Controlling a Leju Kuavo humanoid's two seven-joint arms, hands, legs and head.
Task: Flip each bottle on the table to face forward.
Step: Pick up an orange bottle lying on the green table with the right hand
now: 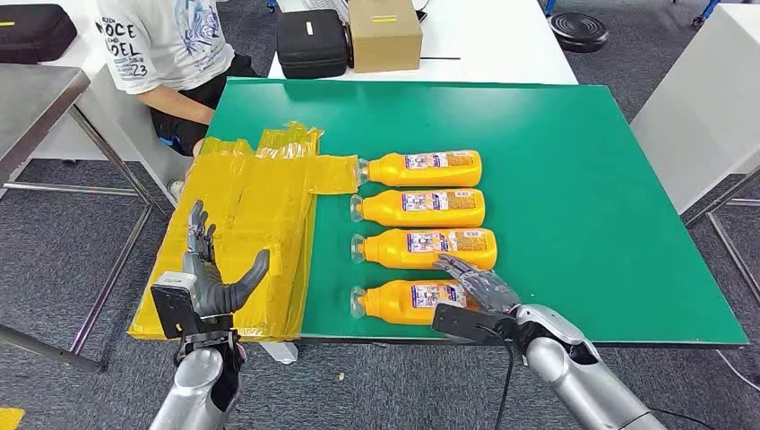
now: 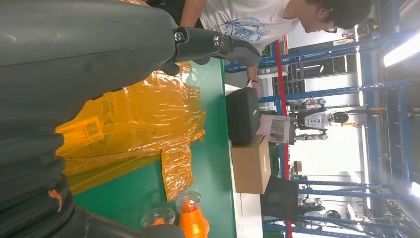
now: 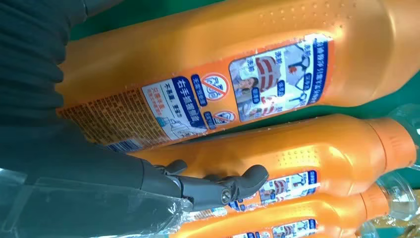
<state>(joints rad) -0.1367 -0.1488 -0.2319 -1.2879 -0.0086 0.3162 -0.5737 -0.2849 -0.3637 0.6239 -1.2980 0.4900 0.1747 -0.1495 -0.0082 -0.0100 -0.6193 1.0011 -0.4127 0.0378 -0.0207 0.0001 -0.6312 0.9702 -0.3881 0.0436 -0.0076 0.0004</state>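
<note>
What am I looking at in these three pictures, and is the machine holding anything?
This is a humanoid robot with two silver arms. The head view looks down from its body at a green table. Four orange bottles lie there in a row beside crinkled yellow plastic sheeting. The other two pictures come from cameras at each wrist and are turned sideways. The right robot hand lies over the nearest bottle, whose printed label shows close up; a firm grip cannot be confirmed. The left robot hand is open above the yellow sheeting, holding nothing. A person sits beyond the table.

A green counter (image 1: 582, 179) carries four orange bottles (image 1: 421, 209) lying in a column. Crinkled yellow plastic sheeting (image 1: 251, 233) covers its left edge.
</note>
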